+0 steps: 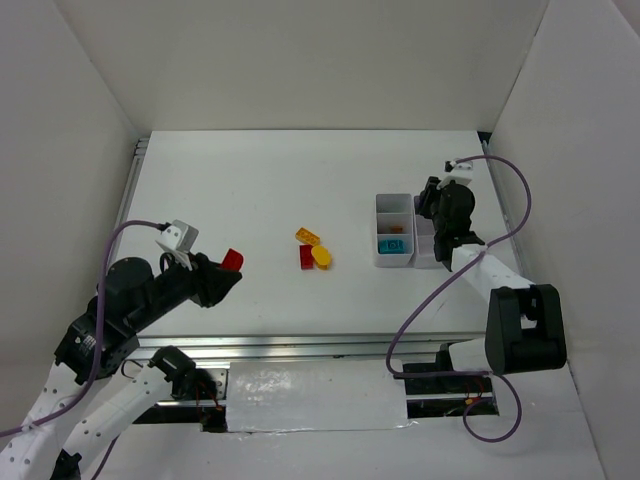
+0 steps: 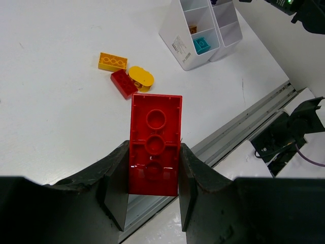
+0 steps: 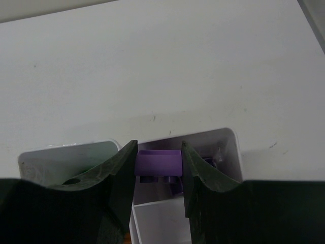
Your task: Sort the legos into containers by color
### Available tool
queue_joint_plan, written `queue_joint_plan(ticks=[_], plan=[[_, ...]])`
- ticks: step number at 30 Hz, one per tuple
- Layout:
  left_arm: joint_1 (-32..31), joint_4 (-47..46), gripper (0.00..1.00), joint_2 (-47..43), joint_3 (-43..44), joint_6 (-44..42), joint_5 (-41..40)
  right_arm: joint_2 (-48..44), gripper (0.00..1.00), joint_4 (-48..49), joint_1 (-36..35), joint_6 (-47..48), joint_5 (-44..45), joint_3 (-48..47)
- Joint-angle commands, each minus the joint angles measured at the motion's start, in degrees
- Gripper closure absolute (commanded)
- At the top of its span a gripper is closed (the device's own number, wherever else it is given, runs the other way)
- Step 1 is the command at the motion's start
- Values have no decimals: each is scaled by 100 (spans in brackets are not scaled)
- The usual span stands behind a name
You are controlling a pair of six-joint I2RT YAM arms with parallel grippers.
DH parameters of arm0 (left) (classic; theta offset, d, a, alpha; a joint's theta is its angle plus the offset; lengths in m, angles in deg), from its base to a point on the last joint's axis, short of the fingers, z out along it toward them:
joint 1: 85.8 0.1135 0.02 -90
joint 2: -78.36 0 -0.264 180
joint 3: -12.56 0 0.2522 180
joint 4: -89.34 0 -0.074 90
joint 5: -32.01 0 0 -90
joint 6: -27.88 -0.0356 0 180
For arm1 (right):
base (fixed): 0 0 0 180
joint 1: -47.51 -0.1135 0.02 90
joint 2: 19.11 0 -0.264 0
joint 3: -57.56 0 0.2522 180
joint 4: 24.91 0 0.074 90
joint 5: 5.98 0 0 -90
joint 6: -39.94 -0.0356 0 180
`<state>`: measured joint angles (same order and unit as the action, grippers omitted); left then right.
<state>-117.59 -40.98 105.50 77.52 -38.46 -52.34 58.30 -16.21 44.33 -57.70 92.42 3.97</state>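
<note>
Red plastic fills the left wrist view: a red brick [image 2: 155, 145] sits squarely between the fingers of the left gripper [image 2: 154, 155], hollow underside toward the camera, its long sides pressed by the two pads, so we read the jaws as pinching it. About half its length sticks out past the fingertips. From above, this gripper holds the brick off the table [image 1: 250, 180] at the near left, well apart from everything else. Near the middle of the table lie three loose pieces: a yellow brick [image 1: 308, 237] with its hollow underside up, a second red brick [image 1: 306, 256] just nearer, and a yellow oval [image 1: 322, 256] touching that red one's side. The white tray [image 1: 383, 232] stands to the right. In its left column we see the far compartment bare, an orange brick [image 1: 397, 228] in the middle one and a teal brick [image 1: 393, 245] in the near one. The right gripper [image 3: 158, 162] hangs over the far end of the tray's right column, hiding most of it from above. Its wrist view shows a purple brick [image 3: 160, 161] clamped between the fingers, both pads touching its ends, directly above an open compartment at the tray's corner. The brick does not touch the compartment floor.
</note>
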Motion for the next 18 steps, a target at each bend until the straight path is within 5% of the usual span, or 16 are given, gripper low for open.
queue_joint_plan(ticks=[1, 7, 10, 13, 18], plan=[[6, -270, 97, -77, -5, -178, 94, -147, 70, 443, 37, -106, 118, 98], [-2, -279, 96, -112, -14, -186, 94, -129, 55, 400, 37, -159, 161, 81], [6, -270, 95, -103, -13, -178, 85, -164, 39, 400, 37, -203, 197, 81], [-3, -270, 94, -112, -5, -169, 77, -235, 1, 435, 37, -247, 258, 116], [6, -261, 95, -130, 4, -178, 77, -436, 0, 461, 37, -291, 153, 151]])
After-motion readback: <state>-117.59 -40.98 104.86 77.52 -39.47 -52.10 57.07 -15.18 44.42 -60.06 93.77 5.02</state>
